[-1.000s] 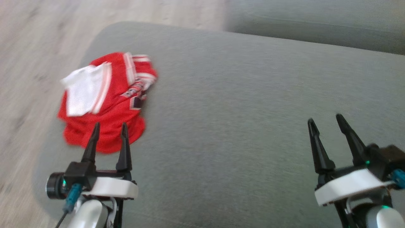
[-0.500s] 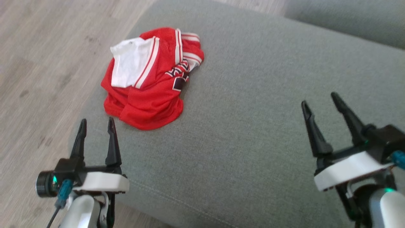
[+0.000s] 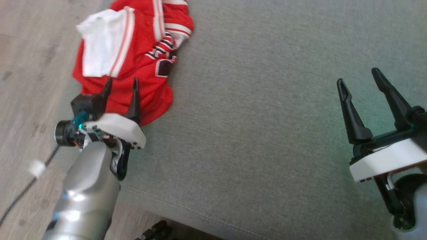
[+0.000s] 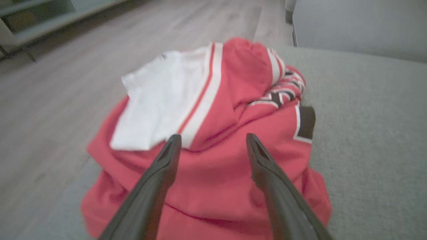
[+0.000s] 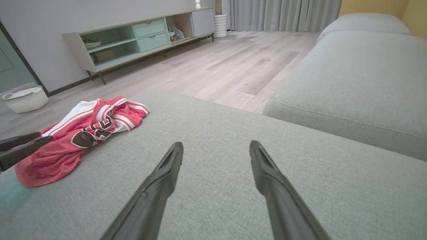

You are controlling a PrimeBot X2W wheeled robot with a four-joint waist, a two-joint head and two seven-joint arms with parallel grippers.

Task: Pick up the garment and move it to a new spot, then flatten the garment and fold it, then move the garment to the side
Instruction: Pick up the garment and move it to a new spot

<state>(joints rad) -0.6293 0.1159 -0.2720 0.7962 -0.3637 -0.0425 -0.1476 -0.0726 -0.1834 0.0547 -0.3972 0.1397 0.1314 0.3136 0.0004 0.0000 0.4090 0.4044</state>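
The garment (image 3: 133, 60) is a crumpled red jersey with white panels and dark lettering, lying at the left end of a grey cushion (image 3: 267, 133). It also shows in the left wrist view as the garment (image 4: 213, 140) and in the right wrist view as the garment (image 5: 76, 133). My left gripper (image 3: 121, 84) hovers over the garment's near edge, open, fingers spread with nothing between them; the left gripper (image 4: 213, 141) points at the red cloth. My right gripper (image 3: 358, 76) stands open over bare cushion far to the right, and the right gripper (image 5: 215, 146) holds nothing.
Wooden floor (image 3: 26, 66) lies left of the cushion, whose edge is close to the garment. A second grey cushion (image 5: 360, 66) sits beyond a gap. A low shelf unit (image 5: 140, 36) and a white basket (image 5: 23, 98) stand by the far wall.
The head camera has shifted, so the whole scene has slid. My left gripper has reached forward and now sits over the garment's near edge. Both grippers stay open.
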